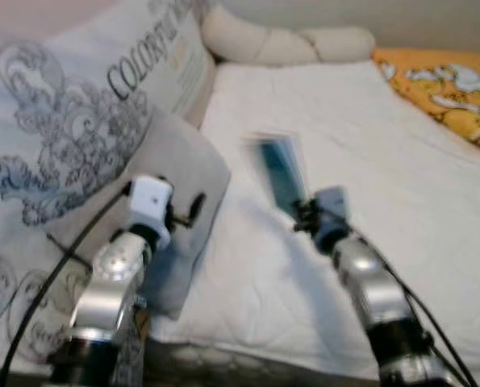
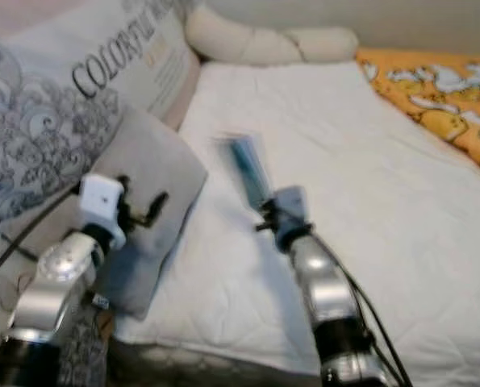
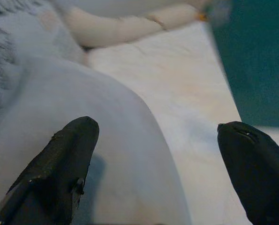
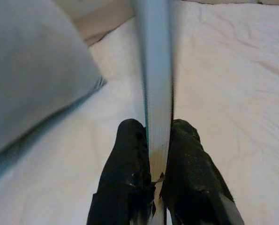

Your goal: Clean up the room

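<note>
Clamped on the lower edge of a thin teal-covered book [image 4: 157, 93], the right gripper [image 4: 158, 183] holds it upright and off the white bedspread [image 1: 401, 185], about midway across the bed, toward its near edge. The book looks blurred in the head views [image 1: 278, 171]. The left gripper [image 3: 153, 159] has its fingers [image 3: 66, 159] spread wide apart, empty, poised over a plain grey pillow [image 1: 179, 173] lying at the bed's left side. That pillow leans against a large patterned cushion printed with lettering [image 1: 86, 97]. A cream bolster [image 1: 280, 42] lies along the far edge, and an orange printed blanket [image 1: 445, 85] covers the far right corner.
</note>
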### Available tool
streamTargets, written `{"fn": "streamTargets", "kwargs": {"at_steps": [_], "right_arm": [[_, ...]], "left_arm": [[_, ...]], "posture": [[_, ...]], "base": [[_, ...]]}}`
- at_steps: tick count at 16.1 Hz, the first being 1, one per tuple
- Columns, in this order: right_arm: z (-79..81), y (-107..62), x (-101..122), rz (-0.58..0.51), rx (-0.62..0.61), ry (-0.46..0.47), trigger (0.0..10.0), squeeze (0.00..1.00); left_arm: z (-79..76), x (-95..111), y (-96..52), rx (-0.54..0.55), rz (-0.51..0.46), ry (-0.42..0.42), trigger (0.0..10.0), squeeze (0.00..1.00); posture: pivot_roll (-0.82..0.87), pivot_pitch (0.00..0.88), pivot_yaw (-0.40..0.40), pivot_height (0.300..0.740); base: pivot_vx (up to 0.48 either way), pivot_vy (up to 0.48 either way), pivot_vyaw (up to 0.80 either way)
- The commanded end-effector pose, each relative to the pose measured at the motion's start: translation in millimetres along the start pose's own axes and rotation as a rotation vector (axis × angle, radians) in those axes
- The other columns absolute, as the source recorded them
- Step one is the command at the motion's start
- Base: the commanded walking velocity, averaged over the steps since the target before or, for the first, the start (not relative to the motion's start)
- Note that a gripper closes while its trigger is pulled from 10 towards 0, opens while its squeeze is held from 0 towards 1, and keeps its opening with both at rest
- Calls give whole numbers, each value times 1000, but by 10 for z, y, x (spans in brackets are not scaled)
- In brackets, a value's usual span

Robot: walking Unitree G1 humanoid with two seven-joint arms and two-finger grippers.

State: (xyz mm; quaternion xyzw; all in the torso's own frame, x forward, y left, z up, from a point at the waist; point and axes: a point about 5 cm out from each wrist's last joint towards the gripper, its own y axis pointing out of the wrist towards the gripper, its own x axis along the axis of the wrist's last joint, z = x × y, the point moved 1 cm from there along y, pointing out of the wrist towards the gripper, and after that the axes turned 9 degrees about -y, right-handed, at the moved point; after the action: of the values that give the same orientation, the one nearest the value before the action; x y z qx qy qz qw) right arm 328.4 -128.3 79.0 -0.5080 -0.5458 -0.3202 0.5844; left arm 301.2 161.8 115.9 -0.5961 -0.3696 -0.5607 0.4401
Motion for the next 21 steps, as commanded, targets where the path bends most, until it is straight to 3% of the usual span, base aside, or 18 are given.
{"fn": "streamTargets", "kwargs": {"at_steps": [1, 2, 4, 6, 7, 8, 12, 15, 16, 17, 18, 21], "right_arm": [[87, 95, 219, -67, 62, 95, 10000, 0], [88, 106, 227, -65, 73, 111, 10000, 0], [132, 194, 268, -13, 239, 240, 10000, 0], [101, 248, 245, 50, 294, 299, 10000, 0], [95, 270, 163, 160, 323, 329, 10000, 0], [84, 271, 51, 271, 363, 432, 10000, 0], [161, 132, -248, 438, 509, 623, 10000, 0], [93, 87, -434, 482, 419, 661, 10000, 0], [30, 111, -437, 451, 361, 655, 10000, 333], [5, 113, -446, 449, 337, 653, 10000, 937], [-37, 98, -491, 472, 297, 643, 10000, 1000], [-76, -12, -703, 601, 245, 543, 10000, 1000]], "left_arm": [[-16, -54, -49, -68, 51, 12, 10000, 263], [-27, -60, -56, -85, 59, 14, 10000, 263], [-120, -129, -128, -220, 136, -2, 10000, 267], [-169, -182, -187, -304, 190, -3, 10000, 263], [-187, -209, -228, -347, 224, 6, 10000, 263], [-185, -315, -325, -402, 329, 10, 10000, 259], [-169, -385, -449, -448, 415, -4, 10000, 259], [-166, -370, -481, -457, 434, 3, 10000, 259], [-167, -373, -515, -467, 451, 9, 10000, 259], [-165, -378, -528, -469, 459, 15, 10000, 255], [-165, -381, -551, -471, 470, 19, 10000, 259], [-162, -373, -577, -472, 479, 21, 10000, 259]], "posture": [[144, 0, 39, 740], [144, 0, 39, 740], [150, 0, 47, 740], [150, 0, 47, 740], [158, 0, 47, 740], [160, 0, 46, 740], [181, 0, 37, 740], [204, 0, 41, 740], [216, 0, 44, 740], [216, 0, 44, 740], [227, 0, 47, 740], [239, 0, 45, 740]], "base": [[0, 0, 0], [0, 0, 0], [0, 0, 0], [0, 0, 0], [0, 0, 0], [0, 0, 0], [0, 0, 0], [0, 0, 0], [0, 0, 0], [0, 0, 0], [0, 0, 0], [0, 0, 0]]}}
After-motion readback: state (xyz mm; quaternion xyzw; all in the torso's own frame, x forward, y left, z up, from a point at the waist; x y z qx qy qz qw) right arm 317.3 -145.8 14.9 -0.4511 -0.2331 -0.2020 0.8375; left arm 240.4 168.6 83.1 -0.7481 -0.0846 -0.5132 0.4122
